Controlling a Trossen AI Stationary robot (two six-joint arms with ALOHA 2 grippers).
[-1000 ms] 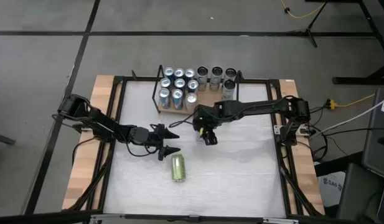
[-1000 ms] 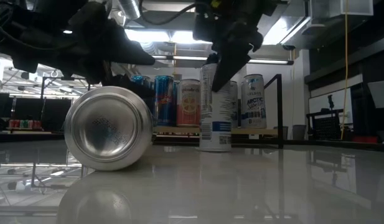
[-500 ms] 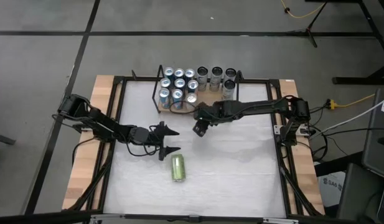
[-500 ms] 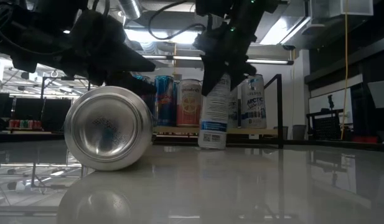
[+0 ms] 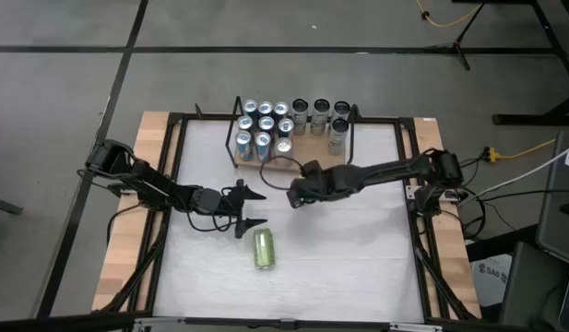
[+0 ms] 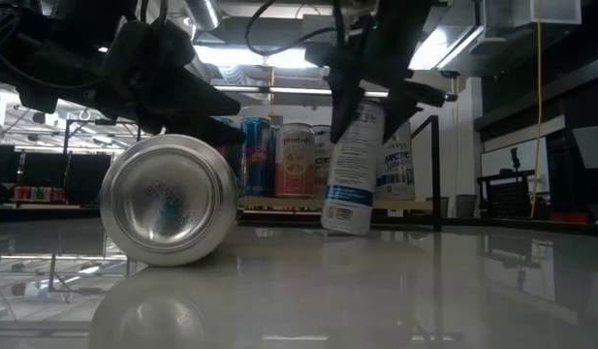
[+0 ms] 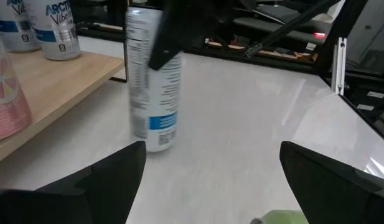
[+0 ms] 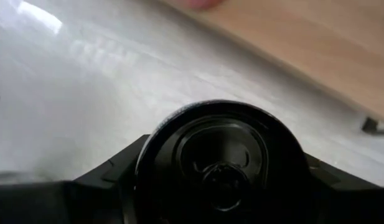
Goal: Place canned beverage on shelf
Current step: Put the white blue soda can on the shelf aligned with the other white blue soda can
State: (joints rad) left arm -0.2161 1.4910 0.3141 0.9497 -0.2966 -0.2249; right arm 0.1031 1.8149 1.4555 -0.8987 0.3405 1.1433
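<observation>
Fingers of the right gripper (image 6: 371, 92) pinch a tall, tilted white can (image 6: 355, 167) near the wooden shelf (image 5: 307, 146), while the left gripper (image 5: 252, 208) hangs spread beside a smooth green can (image 5: 264, 248).

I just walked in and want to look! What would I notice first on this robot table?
Probably the right gripper, shut on a tall white can and tipping it just in front of the shelf, which is crowded with upright cans. Next, the green can lying on its side mid-table, with the open left gripper hovering beside it.
</observation>
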